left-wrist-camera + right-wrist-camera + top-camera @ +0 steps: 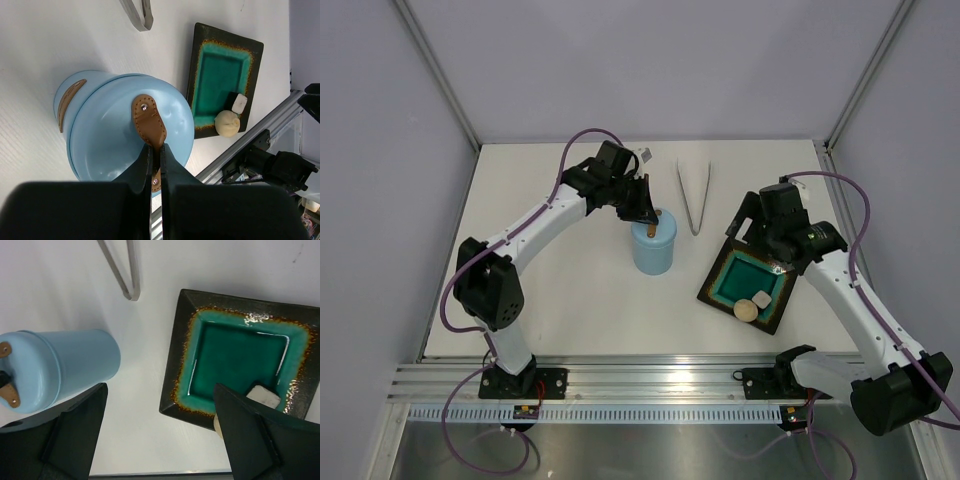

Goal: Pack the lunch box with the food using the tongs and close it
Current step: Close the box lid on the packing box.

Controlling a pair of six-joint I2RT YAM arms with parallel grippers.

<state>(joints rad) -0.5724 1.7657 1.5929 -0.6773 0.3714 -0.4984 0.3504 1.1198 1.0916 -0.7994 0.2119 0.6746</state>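
The light blue lunch box [653,255] stands upright mid-table with its lid [110,145] on top. My left gripper [645,212] [156,147] is shut on the lid's brown tab [148,122] from above. Silver tongs [694,195] [122,270] lie on the table behind the box, untouched. Food remains on the dark, teal-centred plate [715,285]: a beige bun [227,123] and a white cube [239,103]. Over the plate my right gripper [752,232] [160,387] hovers open, with nothing between its fingers; its right finger partly hides the cube [263,395].
White walls enclose the table on three sides. An aluminium rail [650,372] runs along the near edge, where both arm bases are bolted. The lunch box [65,367] stands just left of the right gripper's left finger.
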